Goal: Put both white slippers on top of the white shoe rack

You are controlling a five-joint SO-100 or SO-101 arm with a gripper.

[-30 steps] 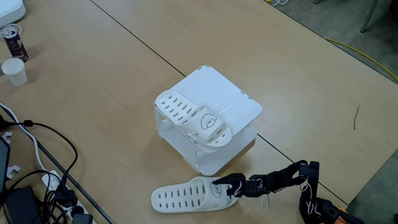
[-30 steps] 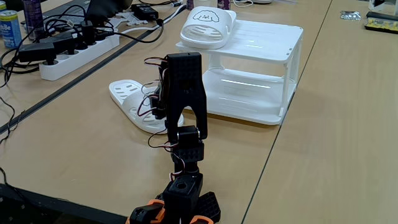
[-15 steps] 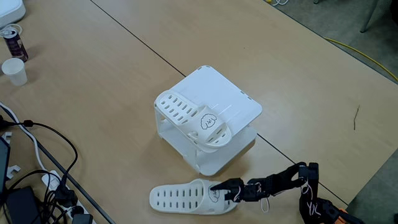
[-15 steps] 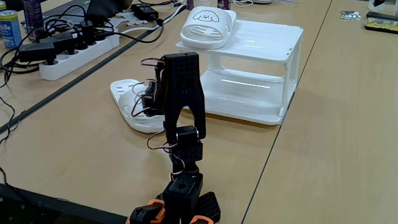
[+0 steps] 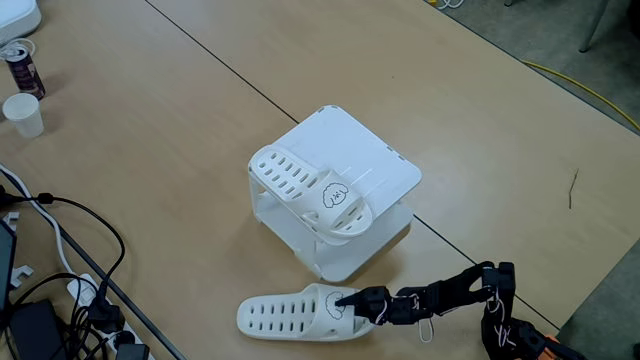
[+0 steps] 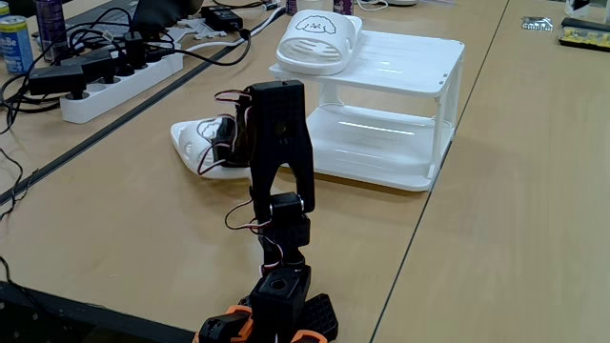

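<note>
One white slipper (image 5: 311,190) lies on the near-left part of the white shoe rack (image 5: 372,150) top, heel holes to the upper left in this fixed view. It also shows on the rack's (image 6: 415,65) left end as a white slipper (image 6: 317,40). The other slipper (image 5: 290,315) is on the table in front of the rack. My gripper (image 5: 348,302) is shut on its face-marked band. In the fixed view from behind the arm, this slipper (image 6: 198,145) is tipped up on the left, and the gripper (image 6: 229,143) is partly hidden behind the black arm (image 6: 278,133).
Cables (image 5: 60,290) and a power strip (image 6: 114,74) crowd the table's left side. A paper cup (image 5: 22,114) and a can (image 5: 22,66) stand far left. A dark seam (image 5: 210,55) runs across the table. The arm's base (image 6: 276,305) sits at the near edge.
The gripper has closed in on the floor slipper's band and nudged it left. Seen from behind the arm, that slipper now tips up off the table. The slipper on the rack has not moved.
</note>
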